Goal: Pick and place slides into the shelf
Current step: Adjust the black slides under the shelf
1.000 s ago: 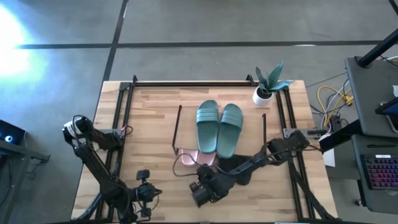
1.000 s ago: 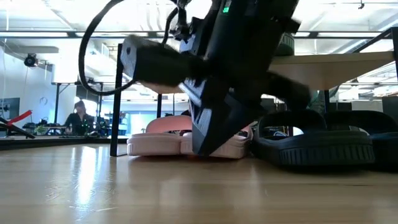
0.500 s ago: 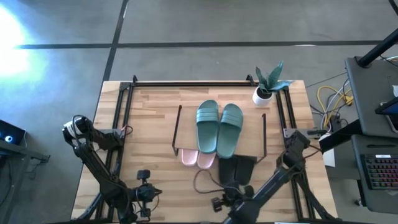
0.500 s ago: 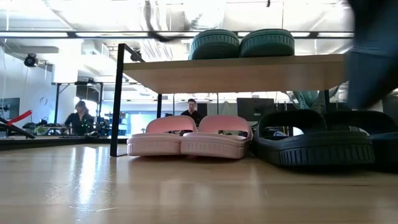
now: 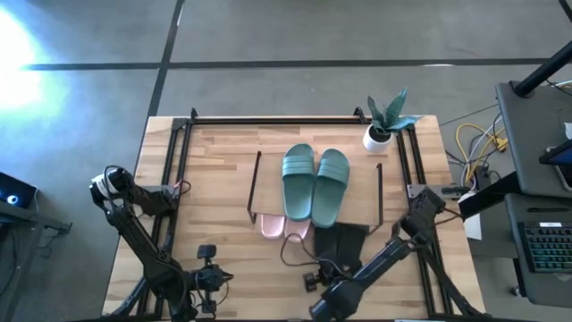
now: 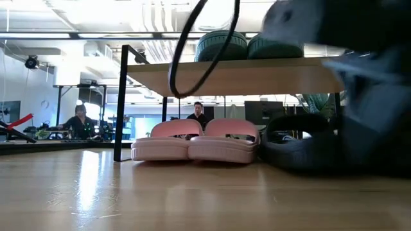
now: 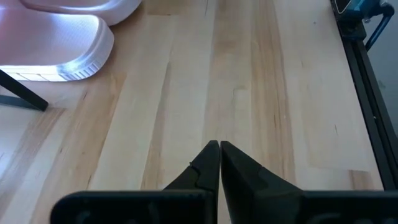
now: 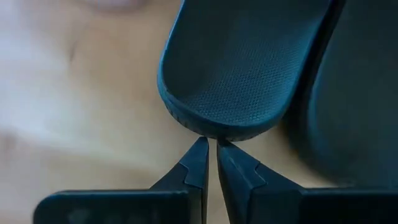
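Pale wood counter (image 5: 214,179) fills the middle of the high view, ringed by a black frame, with a small potted plant (image 5: 386,121) at its far right corner and grey floor beyond. On it stands the shelf (image 5: 268,159), its light board carrying the two teal-green slides (image 5: 315,182) side by side. Under the board lie the two pale pink slides (image 6: 192,142) on the left and the two black slides (image 5: 340,241) on the right, heels poking out toward the robot.

The black pair still sticks out well past the board, so the step in hand seems to be pushing it further in. The right hand (image 8: 210,163) sits just off the rounded heel of one black slide (image 8: 242,68), its fingers nearly together and gripping nothing; its arm lies low across the near counter edge. The left hand (image 7: 217,163) is closed and empty, parked at the near left corner over bare wood. What is left, I judge, is for the right arm to push the black pair further in under the board, then back off.

Only the low view shows the pink pair fully, tucked beneath the board, and the office behind with people at desks (image 6: 78,119); from above, just their heels show. The right arm blurs much of that view's right side. The right wrist view alone shows how near the fingertips are to the black heel, apparently just apart.
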